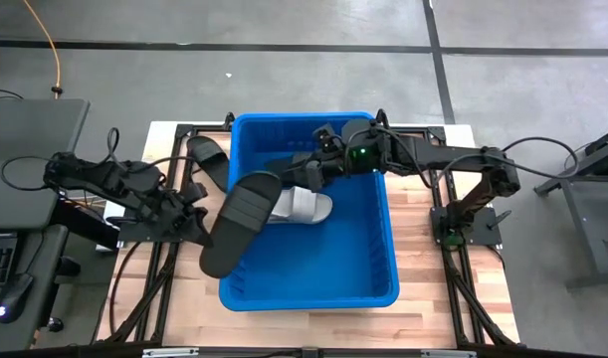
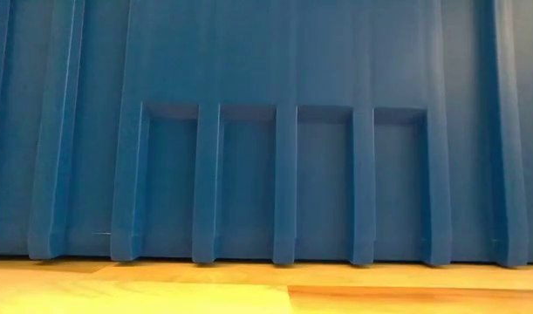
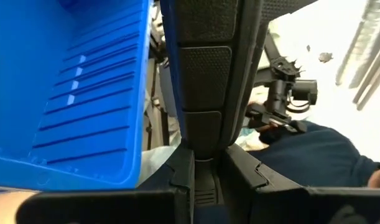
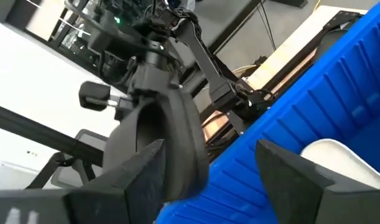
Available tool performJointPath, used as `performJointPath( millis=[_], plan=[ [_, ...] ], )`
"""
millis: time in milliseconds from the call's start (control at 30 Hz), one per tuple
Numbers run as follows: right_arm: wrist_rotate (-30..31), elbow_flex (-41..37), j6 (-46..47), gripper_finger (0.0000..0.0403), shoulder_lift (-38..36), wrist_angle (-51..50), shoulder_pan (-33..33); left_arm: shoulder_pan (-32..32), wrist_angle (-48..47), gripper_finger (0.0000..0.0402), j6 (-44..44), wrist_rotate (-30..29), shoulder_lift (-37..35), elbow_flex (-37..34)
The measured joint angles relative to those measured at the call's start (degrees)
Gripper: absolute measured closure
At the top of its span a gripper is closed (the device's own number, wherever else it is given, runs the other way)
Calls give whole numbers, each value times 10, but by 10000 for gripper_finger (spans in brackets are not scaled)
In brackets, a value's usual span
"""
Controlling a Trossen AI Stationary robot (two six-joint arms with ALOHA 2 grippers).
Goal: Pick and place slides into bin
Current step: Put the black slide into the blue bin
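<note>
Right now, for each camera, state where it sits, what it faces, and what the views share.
High: overhead, looking down on the bin, both arms, left gripper holding a black slide.
Low: table height, facing the bin's wall; no robot.
Left wrist: past its fingers clamping the slide.
Right wrist: from right gripper, open, facing slide and left arm.
Shared: bin in all four.

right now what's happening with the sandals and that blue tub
The left claw is shut on a black slide, holding it over the bin's left wall. The right claw hangs open high over the bin, above a light grey slide. Another black slide lies on the table left of the bin.
</note>
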Motion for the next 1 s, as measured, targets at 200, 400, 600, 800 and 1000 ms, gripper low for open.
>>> performJointPath(
  millis=[200,400,600,800,1000],
  plan=[
    [-13,0,14,164,8,4,9,0,4,366,7,11,29,0],
    [-20,0,23,164,15,-2,23,0,68,366,10,22,44,1],
    [-31,0,22,172,15,-5,30,0,76,366,10,26,45,0],
    [-31,0,21,220,15,2,26,0,74,366,10,36,53,0],
    [-67,0,25,307,15,23,24,0,74,366,10,35,61,0]
  ],
)
